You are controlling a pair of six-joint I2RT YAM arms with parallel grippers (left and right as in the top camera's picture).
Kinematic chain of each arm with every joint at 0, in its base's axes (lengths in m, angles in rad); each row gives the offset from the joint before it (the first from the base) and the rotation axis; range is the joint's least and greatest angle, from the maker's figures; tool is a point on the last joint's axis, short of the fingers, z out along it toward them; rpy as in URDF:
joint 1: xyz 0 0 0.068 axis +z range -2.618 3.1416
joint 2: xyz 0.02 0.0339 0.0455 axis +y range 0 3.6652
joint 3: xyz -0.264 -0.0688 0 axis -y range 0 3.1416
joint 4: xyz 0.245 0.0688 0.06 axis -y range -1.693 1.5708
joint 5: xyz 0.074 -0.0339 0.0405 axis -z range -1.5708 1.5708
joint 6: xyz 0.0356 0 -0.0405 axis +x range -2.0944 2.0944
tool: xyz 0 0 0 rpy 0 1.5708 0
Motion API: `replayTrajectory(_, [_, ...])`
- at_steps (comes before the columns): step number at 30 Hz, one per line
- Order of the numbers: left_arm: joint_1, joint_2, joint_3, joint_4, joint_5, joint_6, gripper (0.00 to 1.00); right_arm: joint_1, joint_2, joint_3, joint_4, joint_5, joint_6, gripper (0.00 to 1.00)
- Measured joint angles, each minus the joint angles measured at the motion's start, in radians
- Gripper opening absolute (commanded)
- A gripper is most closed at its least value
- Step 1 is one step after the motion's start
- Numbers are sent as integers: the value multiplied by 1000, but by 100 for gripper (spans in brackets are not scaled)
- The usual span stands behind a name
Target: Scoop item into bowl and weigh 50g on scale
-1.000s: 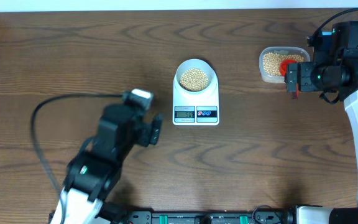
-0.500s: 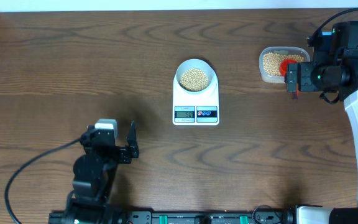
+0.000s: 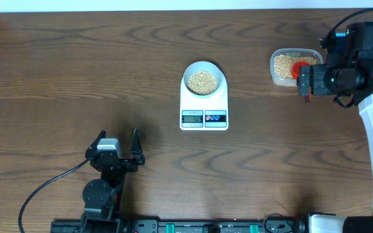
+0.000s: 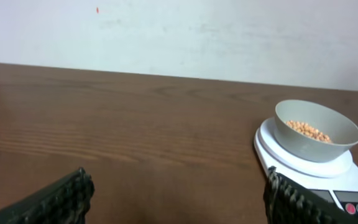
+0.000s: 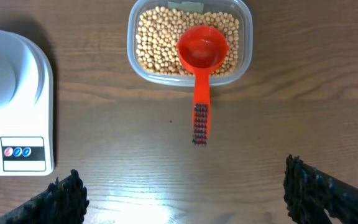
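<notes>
**Q:** What has changed since the earlier frames?
**A:** The left gripper (image 3: pixel 117 138) has drawn back from beside the scale (image 3: pixel 204 107) toward the table's (image 3: pixel 57 65) near edge. It now lies at 7 o'clock of the scale, well apart. Everything else is unmoved.

**Q:** What is hard to make out?
**A:** The display (image 3: pixel 192 117) digits are illegible. Each wrist view cuts off its own fingers at the lower edge.

**Q:** State of the claws?
**A:** Both are spread wide and grip nothing. The right gripper (image 5: pixel 185 190) hangs at 4 o'clock of the clear tub (image 5: pixel 247 37). The red scoop (image 5: pixel 201 56) rests in the tub, its handle pointing to 6 o'clock and ending short of the fingers.

**Q:** Where are the task objects?
**A:** The pale bowl (image 3: pixel 186 76) sits on the scale's round platform, at 1 o'clock of the left gripper (image 4: pixel 176 208) in its wrist view. Small round tan beans (image 3: pixel 203 81) partly fill it, and more fill the tub.
</notes>
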Motion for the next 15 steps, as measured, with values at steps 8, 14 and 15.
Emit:
replayTrajectory(8, [7,-1,0,-3,-4,4,90,0,0,0,0,0,-2,99])
replayTrajectory(14, [8,-1,0,-3,-4,4,90,0,0,0,0,0,-2,100])
replayTrajectory(15, [8,-1,0,-3,-4,4,90,0,0,0,0,0,-2,99])
